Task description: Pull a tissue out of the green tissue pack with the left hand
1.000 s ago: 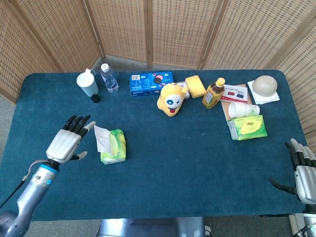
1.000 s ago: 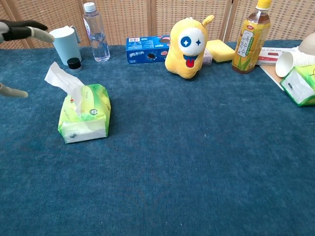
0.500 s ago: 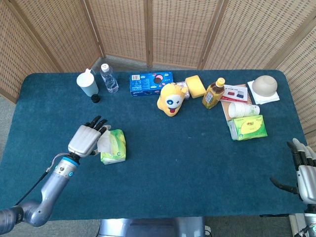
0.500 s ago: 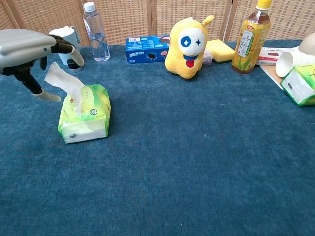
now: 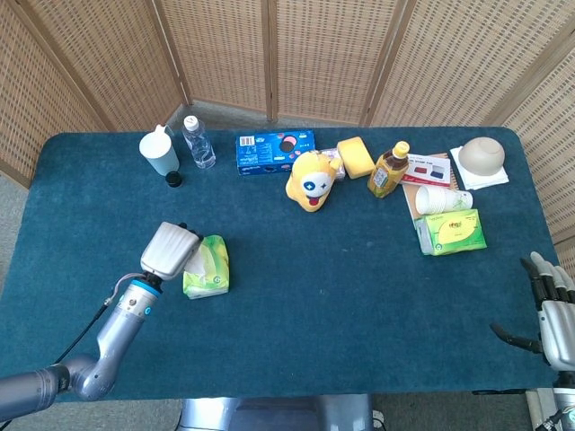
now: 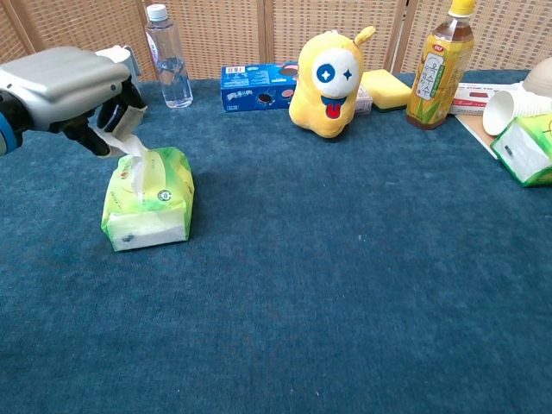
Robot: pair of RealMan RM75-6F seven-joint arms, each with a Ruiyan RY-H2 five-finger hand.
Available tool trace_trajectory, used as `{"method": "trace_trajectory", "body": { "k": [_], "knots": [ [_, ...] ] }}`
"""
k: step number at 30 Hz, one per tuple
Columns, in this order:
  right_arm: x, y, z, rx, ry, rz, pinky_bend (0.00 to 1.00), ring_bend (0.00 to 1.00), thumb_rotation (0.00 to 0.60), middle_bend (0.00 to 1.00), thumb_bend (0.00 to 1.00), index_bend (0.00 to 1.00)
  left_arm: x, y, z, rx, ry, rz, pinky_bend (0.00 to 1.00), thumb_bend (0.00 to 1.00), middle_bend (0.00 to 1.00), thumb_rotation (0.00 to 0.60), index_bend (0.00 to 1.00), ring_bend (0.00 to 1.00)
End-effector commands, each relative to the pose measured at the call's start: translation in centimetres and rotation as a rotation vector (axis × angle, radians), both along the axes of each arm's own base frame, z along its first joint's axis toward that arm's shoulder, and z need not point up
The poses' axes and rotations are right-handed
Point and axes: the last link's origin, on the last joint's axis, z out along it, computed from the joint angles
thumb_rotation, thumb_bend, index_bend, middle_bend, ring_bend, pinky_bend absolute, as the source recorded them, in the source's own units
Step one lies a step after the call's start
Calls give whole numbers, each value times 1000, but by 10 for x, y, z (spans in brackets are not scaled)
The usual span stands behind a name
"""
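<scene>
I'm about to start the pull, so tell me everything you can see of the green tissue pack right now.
The green tissue pack is a soft, glossy yellow-green plastic packet, lying flat on the blue table near its left side, its clear end showing the white stack inside. A white tissue sticks up from the top slot. The left hand is closed around that tissue just above the pack. Nothing else touches it.

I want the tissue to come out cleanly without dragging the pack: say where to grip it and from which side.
Grip the tissue on its free upstanding tuft, just above the slot of the green tissue pack, coming from the pack's left-rear, where the left hand already closes on it. Probably pull straight up.
</scene>
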Motion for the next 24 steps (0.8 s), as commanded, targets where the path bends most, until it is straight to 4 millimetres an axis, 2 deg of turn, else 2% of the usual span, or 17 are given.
{"method": "trace_trajectory", "body": {
  "k": [1,5,9,11,14,17,20,24],
  "knots": [
    [0,0,-1,3,1,0,0,0,549,0,0,0,-1,-2,4,24,15,-32,863,388,758,600,759,638],
    [1,0,0,-1,0,2,0,0,550,0,0,0,-2,-6,13,42,4,-59,882,387,785,600,775,665],
    [1,1,0,-2,2,3,0,0,549,0,0,0,3,-10,34,75,-46,-84,883,387,786,600,777,666],
    [2,1,-2,3,8,7,0,0,549,0,0,0,20,-20,78,165,-151,-155,883,386,786,600,777,666],
    [3,1,-4,9,15,9,0,0,549,0,0,0,32,-33,111,206,-198,-221,883,386,786,600,777,664],
    [4,1,-7,13,21,9,0,0,549,0,0,0,44,-49,134,214,-256,-275,883,386,786,600,777,663],
    [5,1,-9,17,28,12,0,0,549,0,0,0,51,-65,141,178,-264,-320,883,386,786,600,777,661],
    [5,2,-10,20,36,13,0,0,551,0,0,0,54,-88,130,43,-283,-352,883,386,786,600,776,657]
  ]
}}
